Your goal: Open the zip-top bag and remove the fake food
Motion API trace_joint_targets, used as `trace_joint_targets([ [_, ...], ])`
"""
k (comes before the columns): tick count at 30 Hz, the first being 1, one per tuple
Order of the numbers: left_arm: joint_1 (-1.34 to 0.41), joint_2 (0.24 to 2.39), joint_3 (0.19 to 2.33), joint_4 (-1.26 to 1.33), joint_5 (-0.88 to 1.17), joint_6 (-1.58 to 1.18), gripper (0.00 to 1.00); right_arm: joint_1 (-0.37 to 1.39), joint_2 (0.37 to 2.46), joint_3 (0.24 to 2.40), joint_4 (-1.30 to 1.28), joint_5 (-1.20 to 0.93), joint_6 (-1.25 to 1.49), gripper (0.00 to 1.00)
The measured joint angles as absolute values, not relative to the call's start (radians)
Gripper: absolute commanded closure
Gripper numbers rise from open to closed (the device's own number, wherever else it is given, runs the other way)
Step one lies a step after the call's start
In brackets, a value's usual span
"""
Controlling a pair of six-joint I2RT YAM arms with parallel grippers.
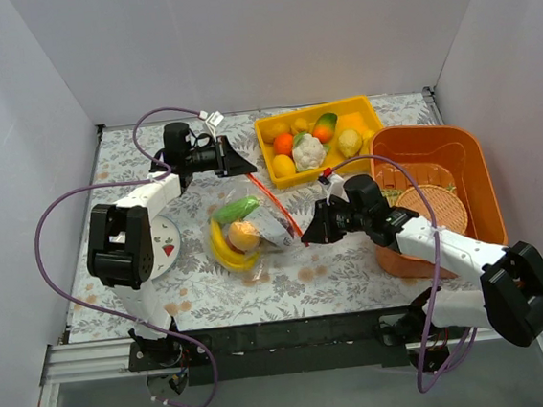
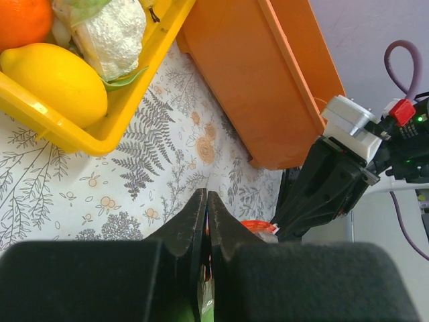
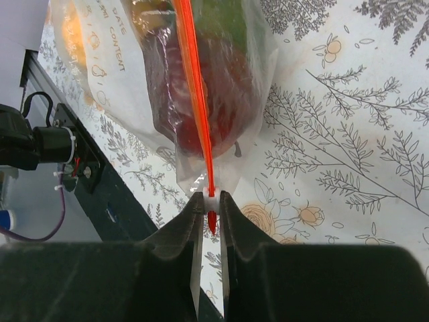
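Zip-top bag [image 3: 201, 87], seemingly in right claw [image 3: 211, 201]

- The clear crinkly plastic zip-top bag [image 3: 107, 74] has a red-orange zip strip [image 3: 194, 80] and grey lettering.
- Inside, the glossy plastic banana bunch [image 1: 220, 250] is yellow and the round plastic fruit [image 3: 221, 114] dark red.
- The flat tabletop [image 3: 348, 134] is white with grey ferns and orange blossoms.
- My right gripper [image 3: 209, 204] is black.

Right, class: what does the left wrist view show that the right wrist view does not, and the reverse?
Left wrist only: the yellow tray holding a lemon, and the orange tub. Right wrist only: dark red fruit inside the zip-top bag. Both: the fern-print table cover and the right gripper, shut on the bag's red zip strip.
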State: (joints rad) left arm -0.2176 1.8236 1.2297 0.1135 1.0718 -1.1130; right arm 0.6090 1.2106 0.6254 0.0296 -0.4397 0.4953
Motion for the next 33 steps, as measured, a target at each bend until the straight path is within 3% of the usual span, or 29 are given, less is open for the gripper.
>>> trace_joint_targets([
  [33,-0.352,1.824,1.230,0.136,1.171,-1.081,1.00,0.631,1.176,0.754,-0.109,-0.365,0.375,0.83],
])
